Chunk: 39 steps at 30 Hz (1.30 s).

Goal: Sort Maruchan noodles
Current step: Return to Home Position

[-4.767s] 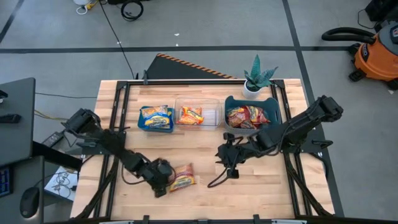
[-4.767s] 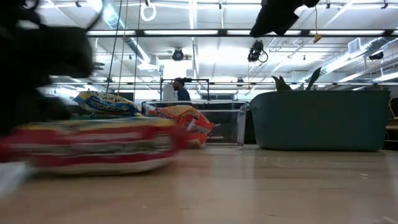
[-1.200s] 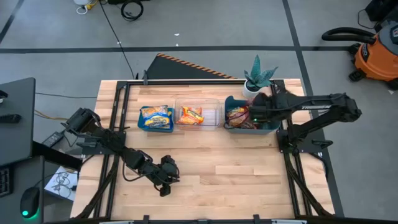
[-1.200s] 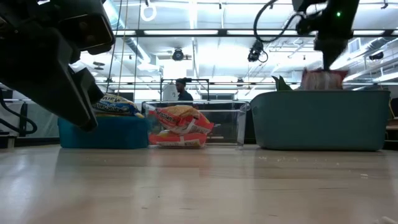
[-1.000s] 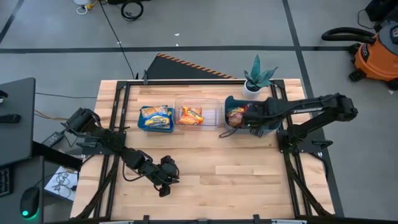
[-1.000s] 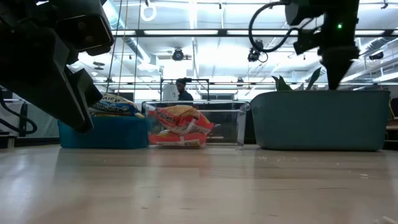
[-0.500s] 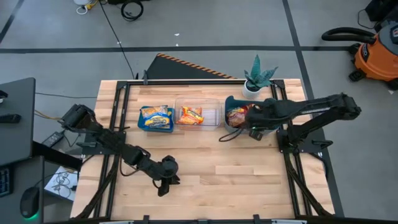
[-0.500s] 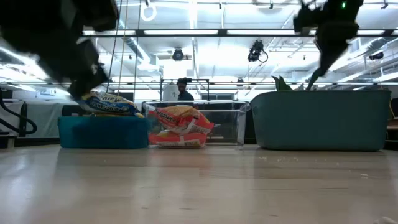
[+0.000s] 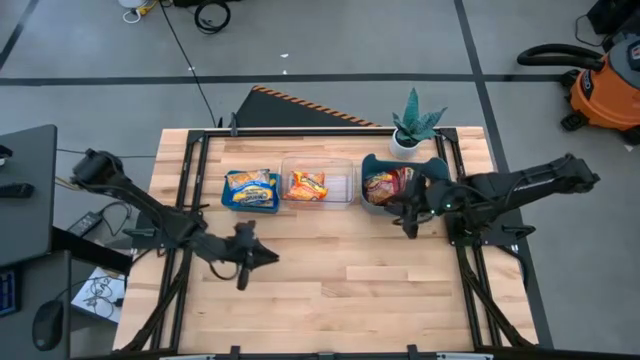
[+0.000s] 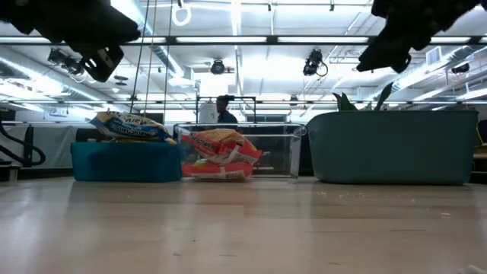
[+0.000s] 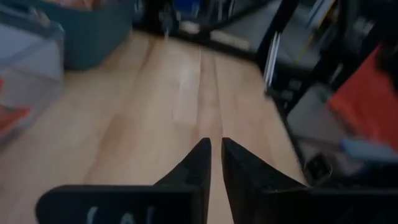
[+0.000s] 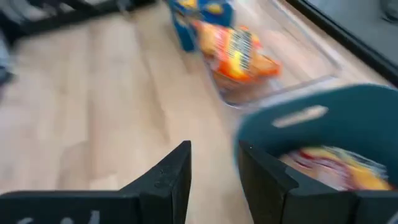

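Three bins stand in a row at the table's far side. The blue bin [image 9: 250, 202] holds blue-and-yellow noodle packets [image 9: 250, 185], piled above its rim [image 10: 125, 125]. Orange packets [image 9: 308, 185] lie in the clear bin [image 9: 345, 180]. Red packets [image 9: 393, 185] lie in the teal bin [image 9: 432, 190]. My left gripper [image 9: 262, 258] hangs shut and empty over the bare wood, near of the blue bin [image 11: 216, 152]. My right gripper [image 9: 402, 212] is open and empty, just near of the teal bin's front wall [image 12: 213, 162].
A potted plant [image 9: 415, 125] stands at the far edge behind the teal bin. Bare wood [image 9: 330, 290] fills the table's near half. A person [image 10: 222, 108] shows far off in the room. An orange shop vacuum [image 9: 605, 85] stands on the floor to the right.
A red packet that hung under my right gripper over the teal bin has gone down into the bin. That gripper then drew back toward the near edge, off the bin. My left gripper has risen from the near part of the table and moved toward the far-left.
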### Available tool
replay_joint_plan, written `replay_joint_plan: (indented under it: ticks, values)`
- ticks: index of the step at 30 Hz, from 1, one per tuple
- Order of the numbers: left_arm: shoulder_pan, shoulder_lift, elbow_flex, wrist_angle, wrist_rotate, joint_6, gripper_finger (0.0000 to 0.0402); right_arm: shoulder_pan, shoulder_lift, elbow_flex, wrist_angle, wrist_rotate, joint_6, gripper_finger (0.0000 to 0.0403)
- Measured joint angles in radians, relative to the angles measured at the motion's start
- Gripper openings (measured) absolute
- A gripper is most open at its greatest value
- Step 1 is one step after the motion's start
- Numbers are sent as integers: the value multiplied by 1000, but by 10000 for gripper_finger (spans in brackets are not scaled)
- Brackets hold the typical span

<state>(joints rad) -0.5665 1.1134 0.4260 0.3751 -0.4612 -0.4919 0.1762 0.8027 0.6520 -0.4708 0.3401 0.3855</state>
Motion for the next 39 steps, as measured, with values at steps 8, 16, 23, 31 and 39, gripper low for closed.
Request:
replay_joint_plan:
  ticks: [8, 16, 23, 31, 39]
  values:
    - [63, -137, -174, 255, -10, 115, 15, -22, -171, -214, 275, -85, -21, 135]
    - [115, -335, -295, 287, -49, 195, 10, -68, -356, -339, 366, -132, -43, 135]
    - [106, -518, -380, 287, -149, 292, 10, -106, -540, -404, 371, -135, -132, 135]
    - [77, -666, -417, 271, -172, 400, 11, -119, -772, -496, 369, -132, -158, 135]
    - [37, -829, -418, 178, -167, 504, 6, -119, -801, -499, 340, -114, -172, 135]
